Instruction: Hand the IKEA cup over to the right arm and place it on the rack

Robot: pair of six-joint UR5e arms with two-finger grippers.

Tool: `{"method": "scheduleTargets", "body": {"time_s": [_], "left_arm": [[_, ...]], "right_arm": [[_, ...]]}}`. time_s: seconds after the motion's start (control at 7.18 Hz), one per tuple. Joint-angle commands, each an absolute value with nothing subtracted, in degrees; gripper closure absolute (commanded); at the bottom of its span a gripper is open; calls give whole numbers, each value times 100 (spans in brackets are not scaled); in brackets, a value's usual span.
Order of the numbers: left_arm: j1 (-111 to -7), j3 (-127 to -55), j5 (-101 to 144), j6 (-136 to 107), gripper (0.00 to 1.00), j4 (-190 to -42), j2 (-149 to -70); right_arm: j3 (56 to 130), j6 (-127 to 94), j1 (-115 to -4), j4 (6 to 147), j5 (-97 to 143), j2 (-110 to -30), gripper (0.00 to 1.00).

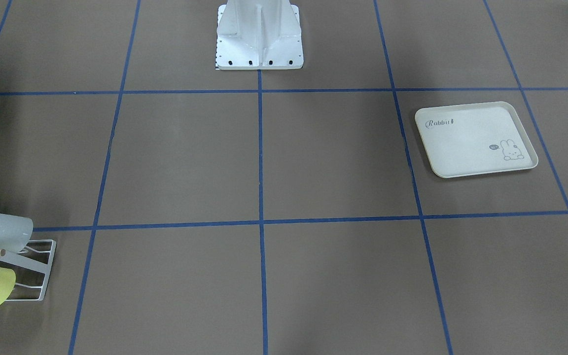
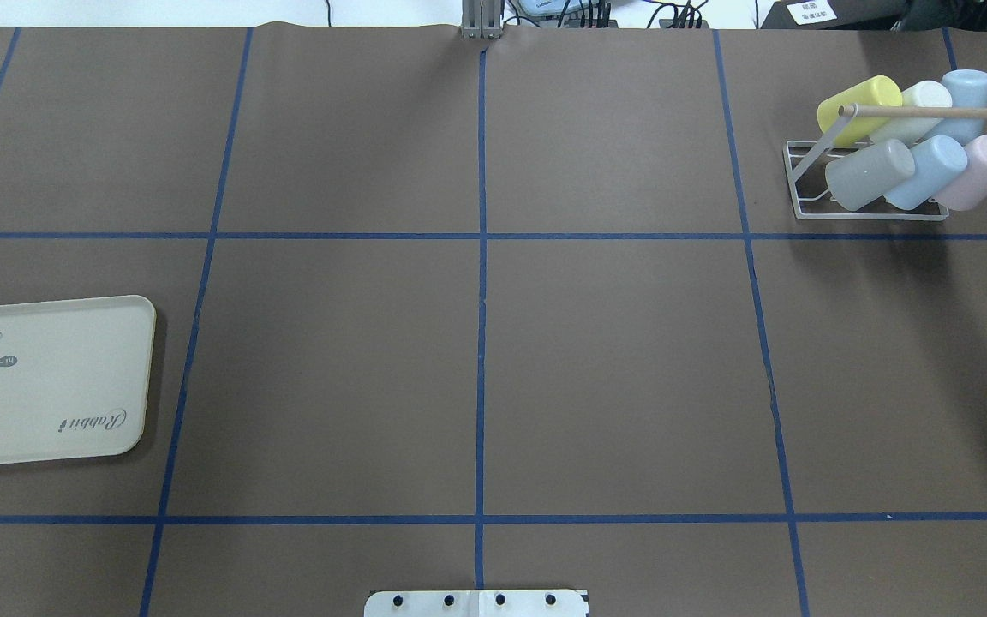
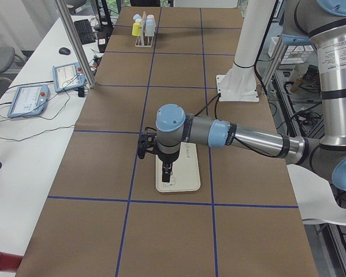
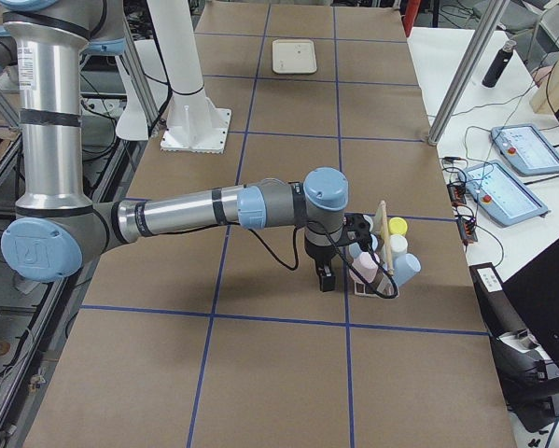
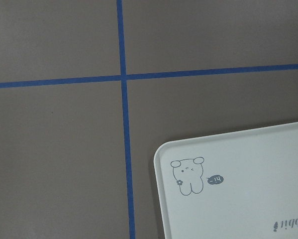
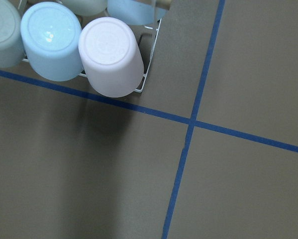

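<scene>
6 cups [image 2: 926,170] lie tilted, bottoms up, on the rack [image 2: 870,218] at the far right corner of the worktop [image 2: 613,368], in 2 rows of 3 under the wooden dowel [image 2: 930,111]. The pink cup [image 6: 111,55] takes the outer end of the front row. You will find no cup off the rack in any view, so the racking looks done, with nothing waiting for a hand-over.

They look like smooth plastic tumblers: probably light, stiff and hard to break, but slippery. Take one across its wall near the base, leaving the rim half free for the second gripper.

Your right gripper [image 4: 325,276] hangs just beside the rack, near the pink cup. Your left gripper [image 3: 167,168] hangs over the cream rabbit tray [image 2: 48,386]. Neither wrist view shows fingers, so you cannot tell whether either gripper is spread or closed.

Flat matte brown paper covers the worktop, crossed by blue tape lines [image 2: 481,343]. 2 pendants [image 3: 28,99] lie on the white bench alongside.
</scene>
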State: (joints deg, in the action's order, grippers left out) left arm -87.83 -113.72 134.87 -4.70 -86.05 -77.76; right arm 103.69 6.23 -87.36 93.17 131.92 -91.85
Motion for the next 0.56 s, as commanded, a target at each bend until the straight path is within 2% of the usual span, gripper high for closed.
{"method": "scheduleTargets", "body": {"time_s": [0.0, 0.42], "left_arm": [[-8789, -11286, 13482, -483, 0, -8613, -7717], [-8789, -11303, 13491, -475, 0, -8613, -7717]], "right_arm": [[10362, 624, -8736, 9193, 13201, -9132, 1], [10362, 571, -8736, 9009, 13219, -9176, 0]]}}
